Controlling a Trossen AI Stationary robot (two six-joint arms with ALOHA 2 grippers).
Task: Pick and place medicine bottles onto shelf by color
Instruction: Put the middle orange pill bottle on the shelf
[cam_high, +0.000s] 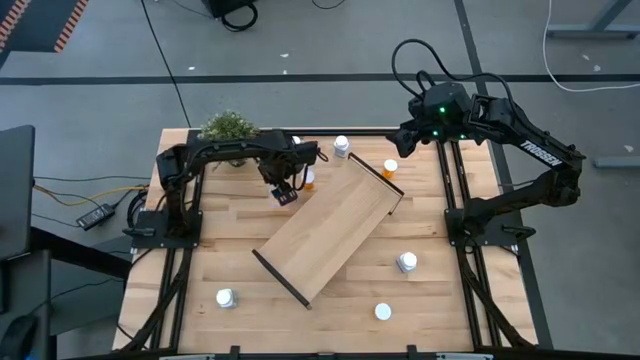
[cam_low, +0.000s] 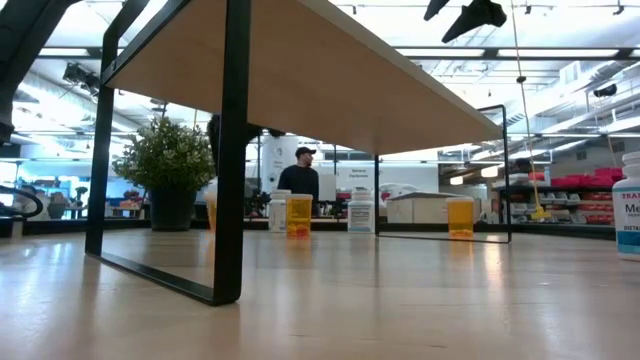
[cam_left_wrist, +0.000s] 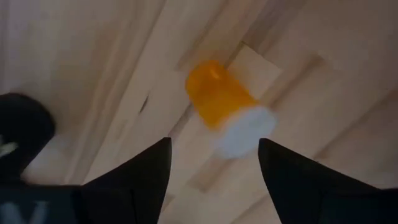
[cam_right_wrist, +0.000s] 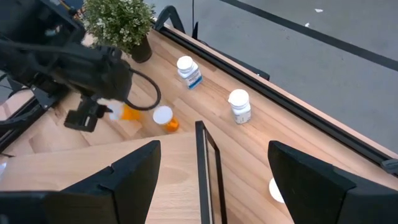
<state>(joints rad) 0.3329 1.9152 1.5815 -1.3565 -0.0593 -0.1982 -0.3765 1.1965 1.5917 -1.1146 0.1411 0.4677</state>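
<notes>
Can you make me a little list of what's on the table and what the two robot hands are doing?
shelf: lying slantwise in the middle of the table
left gripper: open, just behind a tipped orange bottle near the shelf's left side
right gripper: open, raised over the far right corner
front bottles: three, spread along the near side
plant: far edge, left

both tools (cam_high: 283, 193) (cam_high: 398, 140) hang open, arms raised.

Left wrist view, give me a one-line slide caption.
Left gripper, jaws open, above an orange medicine bottle with a white cap on the wooden table.
</notes>
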